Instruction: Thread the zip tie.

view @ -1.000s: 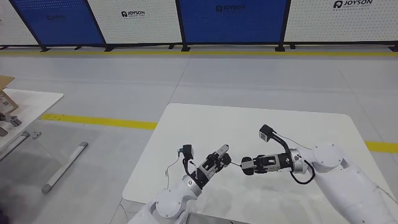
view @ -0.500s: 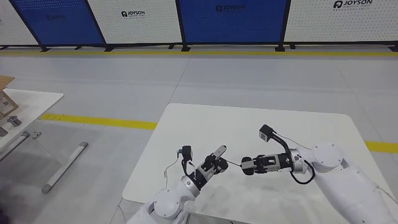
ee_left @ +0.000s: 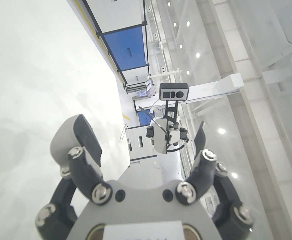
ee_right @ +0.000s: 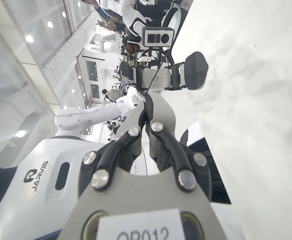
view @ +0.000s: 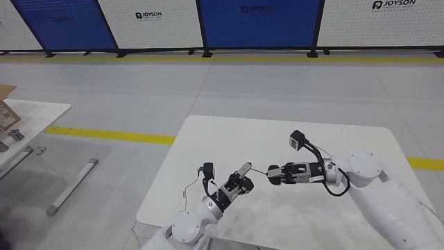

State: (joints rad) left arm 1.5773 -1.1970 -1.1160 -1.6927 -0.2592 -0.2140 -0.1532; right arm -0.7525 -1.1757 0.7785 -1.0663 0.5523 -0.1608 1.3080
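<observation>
Zip tie (ee_right: 152,81) nipped in right pincer (ee_right: 146,99), free end just beside left pincer (ee_left: 142,128) (fingers (ee_left: 86,136) spread)

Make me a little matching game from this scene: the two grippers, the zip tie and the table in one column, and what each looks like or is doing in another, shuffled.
Things:
1. left gripper
2. right gripper
3. zip tie
4. table

States:
A. white, lying under both grippers
B. thin and black, poking out toward the open gripper
C. wide open, holding nothing
D. shut on the zip tie

Pairs: 1-C, 2-D, 3-B, 4-A
</observation>
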